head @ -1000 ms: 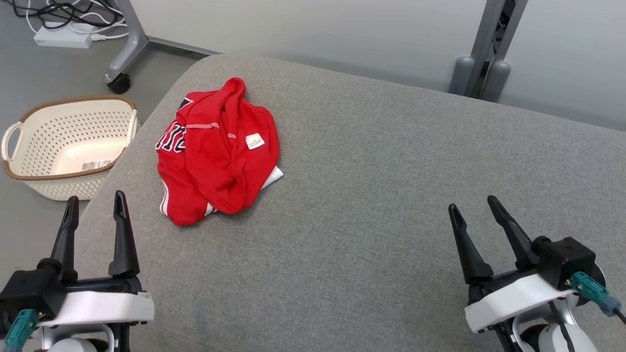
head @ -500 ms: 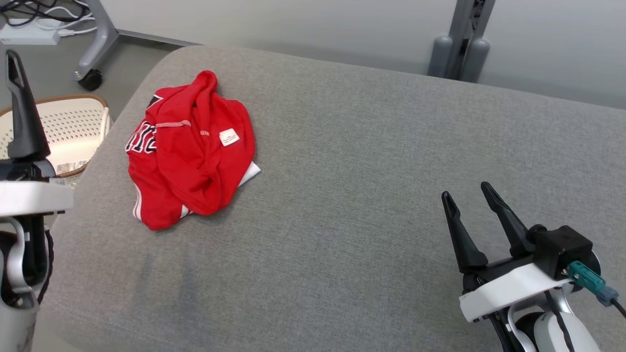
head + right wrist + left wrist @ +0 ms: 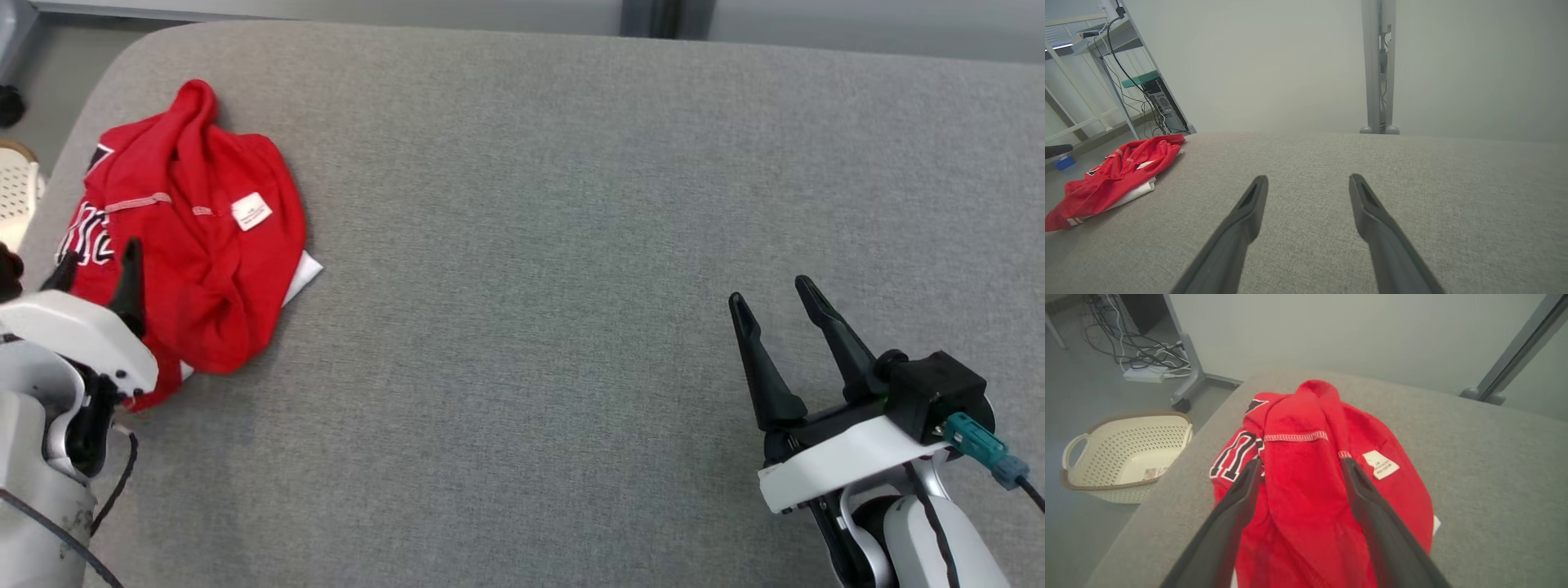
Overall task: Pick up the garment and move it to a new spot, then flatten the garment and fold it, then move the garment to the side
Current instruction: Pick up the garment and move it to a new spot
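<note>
Garment [image 3: 204, 237], head view: a red jersey lay crumpled in a heap at the far left corner of the grey cushion [image 3: 571, 204], close to its left edge. Its long axis ran far-to-near along that edge, with a white label [image 3: 251, 211] uppermost. The left gripper [image 3: 96, 265] stood over the heap's near left part, fingers parted wide and pointing toward the far edge. Whether the tips touched the cloth could not be told. The right gripper [image 3: 771, 296] hung well apart, toward the near right corner, its jaws likewise wide and empty. The left arm was plainly the nearer. A sliver of a pale basket [image 3: 16, 192] showed beyond the left edge.

Left wrist view: the garment [image 3: 1306, 416] lay directly ahead of and beneath the spread fingers [image 3: 1235, 506], and a raised ridge of cloth ran between them along the line of reach. Closing the jaws here would probably catch that ridge. The perforated basket [image 3: 1126, 453] sat on the floor beside the cushion's left edge, with cables [image 3: 1126, 355] and a frame leg [image 3: 1188, 375] beyond it.

Right wrist view: the garment [image 3: 1114, 175] lay far off to the left of the open fingers [image 3: 1245, 220]. Bare cushion [image 3: 1412, 183] stretched ahead, and a grey post [image 3: 1379, 65] and a plain wall stood behind the far edge.
</note>
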### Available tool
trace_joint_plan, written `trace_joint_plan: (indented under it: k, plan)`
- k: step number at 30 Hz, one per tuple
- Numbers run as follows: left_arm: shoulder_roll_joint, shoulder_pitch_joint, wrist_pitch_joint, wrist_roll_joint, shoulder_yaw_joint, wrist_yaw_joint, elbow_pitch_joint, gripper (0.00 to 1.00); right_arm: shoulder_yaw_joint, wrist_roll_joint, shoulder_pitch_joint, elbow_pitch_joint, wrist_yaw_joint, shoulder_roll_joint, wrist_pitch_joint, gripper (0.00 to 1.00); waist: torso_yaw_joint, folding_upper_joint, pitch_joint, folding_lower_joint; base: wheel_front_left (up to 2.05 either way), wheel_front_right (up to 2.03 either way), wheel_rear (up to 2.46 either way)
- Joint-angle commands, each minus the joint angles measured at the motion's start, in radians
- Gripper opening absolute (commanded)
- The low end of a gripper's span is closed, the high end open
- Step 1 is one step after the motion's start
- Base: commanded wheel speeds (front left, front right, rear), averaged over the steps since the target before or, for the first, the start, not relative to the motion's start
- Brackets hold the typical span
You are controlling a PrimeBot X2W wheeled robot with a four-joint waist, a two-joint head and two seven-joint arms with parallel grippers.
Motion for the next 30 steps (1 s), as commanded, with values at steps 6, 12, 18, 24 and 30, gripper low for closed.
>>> trace_joint_plan:
  k: [6, 12, 18, 24, 30]
  plan:
    - [-0.046, -0.073, 0.004, -0.051, -0.006, -0.063, 0.285, 1.0, -0.005, 0.001, -0.029, 0.009, 0.0, -0.008, -0.013, 1.0, -0.056, 0.0, 0.069, 0.0, 0.0, 0.0, 0.0]
    - [-0.065, -0.124, -0.035, -0.065, -0.01, -0.091, 0.405, 0.0, -0.001, 0.003, -0.047, 0.015, 0.0, -0.008, -0.01, 1.0, -0.057, 0.0, 0.079, 0.0, 0.0, 0.0, 0.0]
    - [-0.016, -0.204, -0.247, -0.015, -0.008, -0.076, 0.412, 0.0, -0.017, -0.005, -0.042, 0.02, 0.0, -0.008, -0.016, 1.0, -0.046, 0.0, 0.058, 0.0, 0.0, 0.0, 0.0]
    - [0.032, -0.255, -0.318, 0.054, 0.004, -0.027, 0.27, 0.0, -0.038, 0.013, -0.021, 0.033, 0.0, -0.008, -0.031, 1.0, -0.035, 0.0, 0.005, 0.0, 0.0, 0.0, 0.0]
    - [0.034, -0.14, -0.32, 0.148, 0.023, 0.055, -0.044, 0.0, -0.039, 0.039, -0.001, 0.046, 0.0, -0.007, -0.048, 1.0, -0.049, 0.0, -0.053, 0.0, 0.0, 0.0, 0.0]
